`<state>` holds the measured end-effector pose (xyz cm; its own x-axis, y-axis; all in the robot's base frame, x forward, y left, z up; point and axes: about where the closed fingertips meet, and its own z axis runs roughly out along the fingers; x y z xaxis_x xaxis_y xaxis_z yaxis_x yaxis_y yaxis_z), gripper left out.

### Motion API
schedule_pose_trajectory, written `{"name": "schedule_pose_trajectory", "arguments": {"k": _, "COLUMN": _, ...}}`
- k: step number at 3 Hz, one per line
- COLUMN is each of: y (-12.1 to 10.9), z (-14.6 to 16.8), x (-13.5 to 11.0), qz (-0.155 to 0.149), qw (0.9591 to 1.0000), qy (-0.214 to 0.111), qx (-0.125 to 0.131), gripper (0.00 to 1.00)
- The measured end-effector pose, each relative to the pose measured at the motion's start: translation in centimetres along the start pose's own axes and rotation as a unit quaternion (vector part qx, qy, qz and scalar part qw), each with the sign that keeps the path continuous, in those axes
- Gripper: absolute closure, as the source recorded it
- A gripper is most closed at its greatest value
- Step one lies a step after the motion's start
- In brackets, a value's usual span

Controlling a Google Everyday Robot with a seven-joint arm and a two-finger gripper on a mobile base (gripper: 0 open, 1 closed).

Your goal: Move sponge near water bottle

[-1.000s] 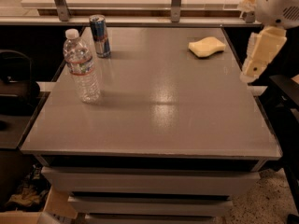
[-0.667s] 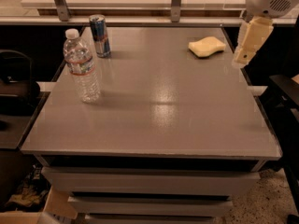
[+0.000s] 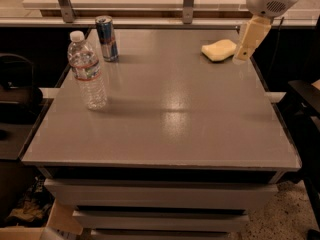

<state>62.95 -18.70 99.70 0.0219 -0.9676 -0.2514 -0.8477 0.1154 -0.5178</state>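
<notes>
The pale yellow sponge (image 3: pixel 218 50) lies on the grey table top (image 3: pixel 170 114) at the far right. The clear water bottle (image 3: pixel 87 71) with a white cap and a red-and-white label stands upright at the left side, far from the sponge. My gripper (image 3: pixel 243 55) hangs from the white arm at the top right, its cream fingers pointing down just right of the sponge, well above the table and not holding it.
A blue-and-silver drink can (image 3: pixel 106 38) stands at the far left, behind the bottle. A rail with metal posts (image 3: pixel 188 4) runs behind the table. A dark chair (image 3: pixel 306 109) is at the right, dark furniture at the left.
My gripper has moved left and farther over the table, from beyond the right edge to high above the table near the sponge's right. The sponge, bottle and can have not moved.
</notes>
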Motion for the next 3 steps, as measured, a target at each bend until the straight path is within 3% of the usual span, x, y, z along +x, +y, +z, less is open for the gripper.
{"name": "schedule_pose_trajectory", "arguments": {"k": 1, "y": -0.2, "z": 1.2, "x": 0.2, "qz": 0.013, "qw": 0.9997, "qy": -0.013, "qx": 0.016, "gripper": 0.00}}
{"name": "schedule_pose_trajectory", "arguments": {"k": 3, "y": -1.8, "z": 7.1, "x": 0.2, "qz": 0.085, "qw": 0.9917, "qy": -0.080, "qx": 0.055, "gripper": 0.00}}
